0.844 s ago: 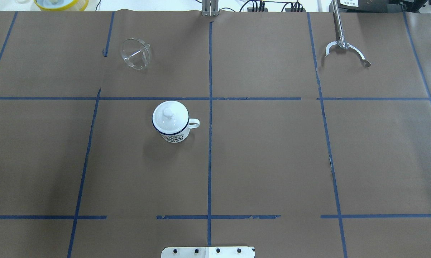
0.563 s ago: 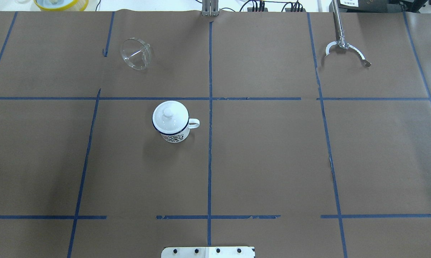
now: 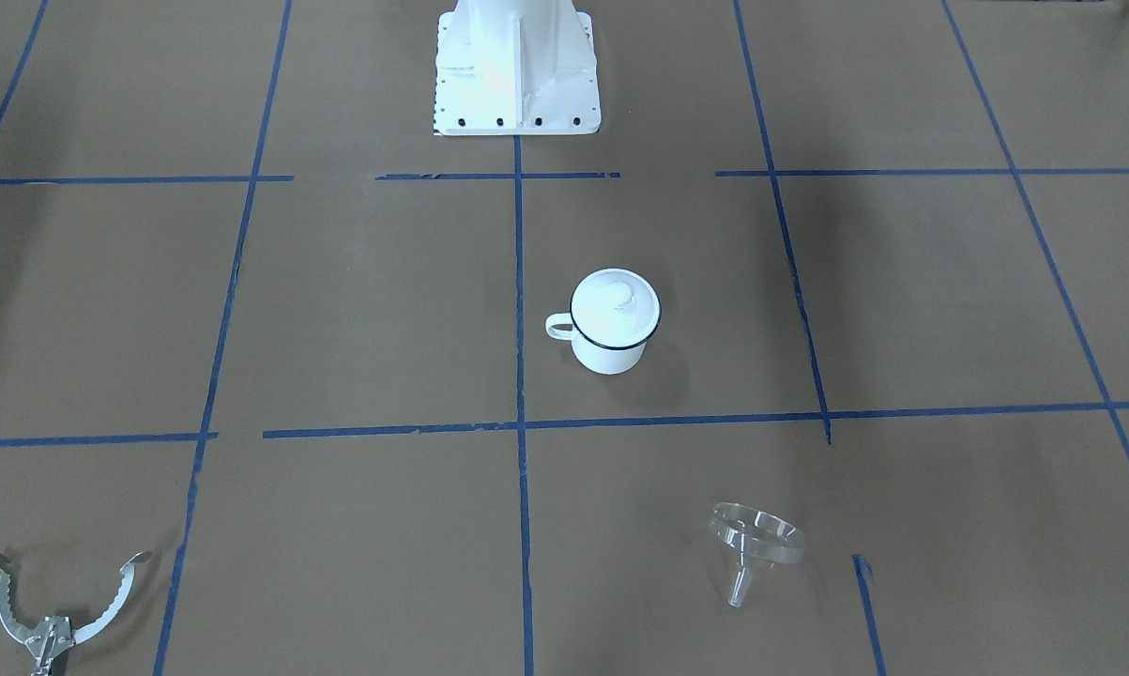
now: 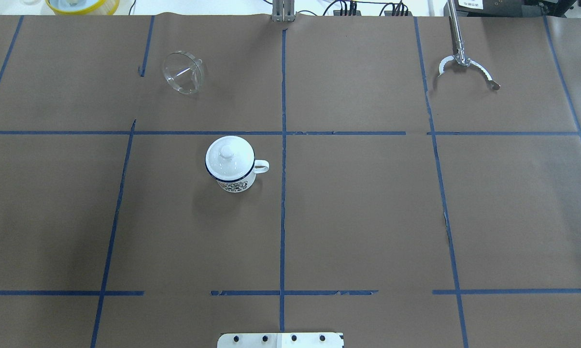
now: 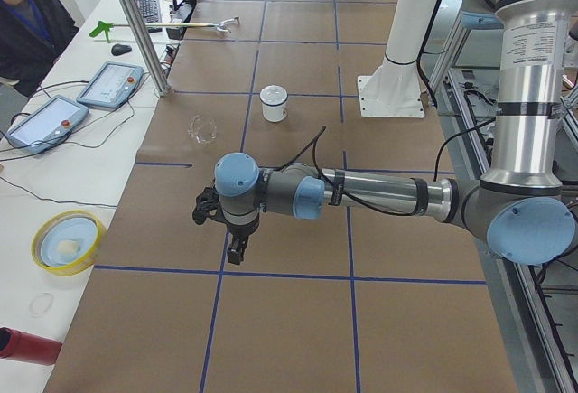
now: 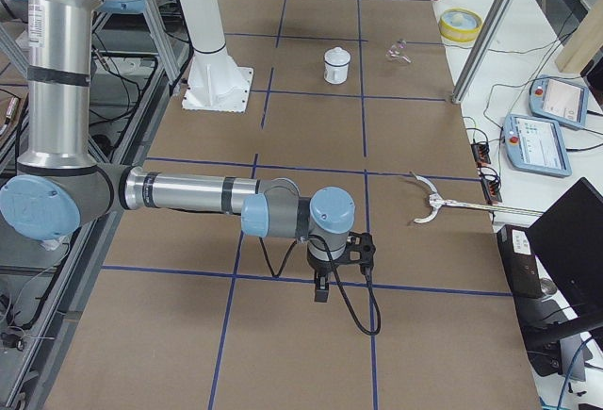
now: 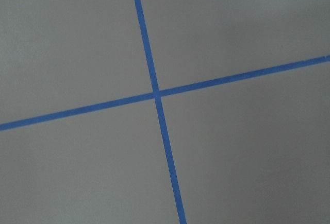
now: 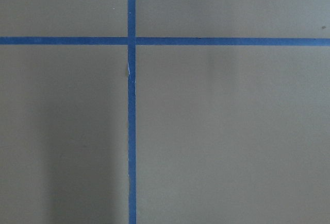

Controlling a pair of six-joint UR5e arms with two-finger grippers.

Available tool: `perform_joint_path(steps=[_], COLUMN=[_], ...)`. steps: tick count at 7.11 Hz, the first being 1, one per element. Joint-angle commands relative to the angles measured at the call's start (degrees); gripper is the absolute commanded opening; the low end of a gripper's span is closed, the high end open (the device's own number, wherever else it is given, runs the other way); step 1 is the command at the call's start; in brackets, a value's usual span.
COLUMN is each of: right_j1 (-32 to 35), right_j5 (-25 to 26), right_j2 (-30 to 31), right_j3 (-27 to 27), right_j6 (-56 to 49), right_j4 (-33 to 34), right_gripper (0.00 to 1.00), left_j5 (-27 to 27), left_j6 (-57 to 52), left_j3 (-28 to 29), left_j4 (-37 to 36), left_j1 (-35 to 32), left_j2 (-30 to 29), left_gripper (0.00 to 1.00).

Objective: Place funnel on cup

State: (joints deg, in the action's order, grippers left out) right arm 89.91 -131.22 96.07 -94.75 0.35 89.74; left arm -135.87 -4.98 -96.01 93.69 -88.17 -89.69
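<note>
Half tipping near the tabletop (image 4: 367, 217) far edge, seeming light, stiff, slick; favouring pinching the funnel (image 4: 183, 72) rim. Hiding grip state: left end effector (image 5: 233, 247), right end effector (image 6: 323, 287).

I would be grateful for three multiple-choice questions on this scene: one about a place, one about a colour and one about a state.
1. Seen from overhead, where is the funnel relative to the cup?
A. Farther from the robot and more to its left
B. Inside it
C. Touching its handle

2. What colour is the cup's rim?
A. Red
B. Dark blue
C. Green

3. What is the state of the cup's mouth?
A. Covered by a white knobbed lid
B. Open and empty
C. Holding the funnel

Answers:
1 A: the funnel lies apart from the cup, up and to the left of it in that view.
2 B: a dark blue band rings the top of the cup.
3 A: the lid sits on the cup in both the overhead and front-facing views.
</note>
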Motion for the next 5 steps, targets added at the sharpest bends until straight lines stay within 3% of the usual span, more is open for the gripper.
perform_joint_path(steps=[1, 2, 3, 4, 5], right_j1=[0.00, 0.00, 0.00, 0.00, 0.00], right_j5=[0.00, 0.00, 0.00, 0.00, 0.00], right_j2=[0.00, 0.00, 0.00, 0.00, 0.00], right_j3=[0.00, 0.00, 0.00, 0.00, 0.00], right_j6=[0.00, 0.00, 0.00, 0.00, 0.00], right_j4=[0.00, 0.00, 0.00, 0.00, 0.00], right_gripper=[1.00, 1.00, 1.00, 1.00, 1.00], left_j5=[-0.01, 1.30, 4.62, 4.30, 4.04], left_j6=[-0.12, -0.03, 0.15, 2.06, 16.00], left_j3=[0.47, 0.99, 0.48, 0.64, -0.40], left_j4=[0.00, 0.78, 6.97, 13.21, 15.53], left_j1=[0.02, 0.02, -0.07, 0.02, 0.19], left_j2=[-5.19, -9.23, -11.36, -11.82, -12.69], left_gripper=[1.00, 1.00, 1.00, 1.00, 1.00])
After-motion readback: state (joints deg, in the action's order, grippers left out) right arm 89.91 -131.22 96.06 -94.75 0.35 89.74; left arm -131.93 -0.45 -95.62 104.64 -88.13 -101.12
